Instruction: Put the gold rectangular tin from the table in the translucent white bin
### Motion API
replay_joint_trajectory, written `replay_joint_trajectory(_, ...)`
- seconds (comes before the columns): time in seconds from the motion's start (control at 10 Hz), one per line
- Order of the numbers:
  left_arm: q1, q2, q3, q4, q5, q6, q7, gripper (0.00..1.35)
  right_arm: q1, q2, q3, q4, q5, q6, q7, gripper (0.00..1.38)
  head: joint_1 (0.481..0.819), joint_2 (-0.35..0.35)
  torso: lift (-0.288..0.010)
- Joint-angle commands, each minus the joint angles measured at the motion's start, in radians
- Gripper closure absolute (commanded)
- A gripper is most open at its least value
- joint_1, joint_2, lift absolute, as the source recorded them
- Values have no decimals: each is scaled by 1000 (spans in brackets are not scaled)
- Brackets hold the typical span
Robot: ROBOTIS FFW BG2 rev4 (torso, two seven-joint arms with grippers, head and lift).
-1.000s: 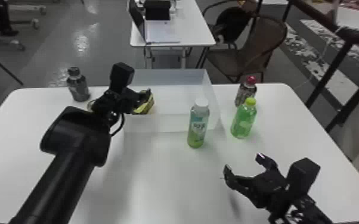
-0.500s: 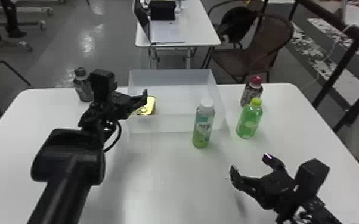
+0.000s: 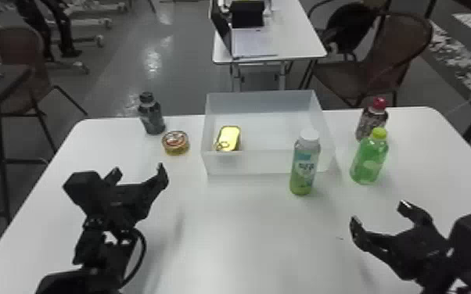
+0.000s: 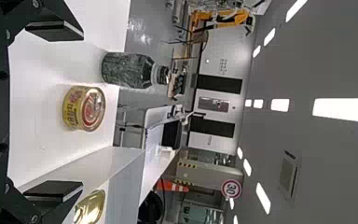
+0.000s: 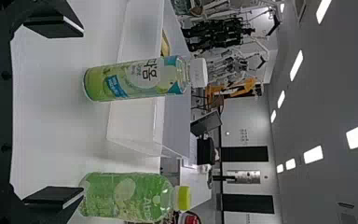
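The gold rectangular tin lies inside the translucent white bin, at its left side. In front of the bin, over the left part of the table, my left gripper stands open and holds nothing. The left wrist view has my left gripper with fingers wide apart, and the tin beyond one finger. My right gripper is parked open at the table's right front; its spread fingers appear in the right wrist view.
A round tin and a dark bottle stand left of the bin. A white-capped bottle is at the bin's front right. Farther right are a green bottle and a red-capped bottle.
My left gripper has drawn back from the bin toward the front left, clear of the tin and uncovering the round tin. The head view has shifted slightly; my right gripper stays parked.
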Motion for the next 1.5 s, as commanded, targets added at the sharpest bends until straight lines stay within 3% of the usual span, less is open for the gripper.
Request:
replay_joint_trajectory(0.0,146,-3,19,-90,13,-84,52,148,2,-13,-3,-8,2,0,-10,101,695,111,-129)
replay_joint_trajectory(0.1,231,-3,8,-121,5,-144,112,122,7,-13,-3,-12,2,2,-19,101,695,133,-129)
replay_joint_trajectory(0.5,366,-3,13,-125,-19,-219,122,114,30,-21,0,-22,2,12,-36,101,695,168,-129)
replay_joint_trajectory(1.4,337,-3,-24,-105,24,-220,142,94,30,-16,3,-17,-3,12,-36,101,695,165,-129)
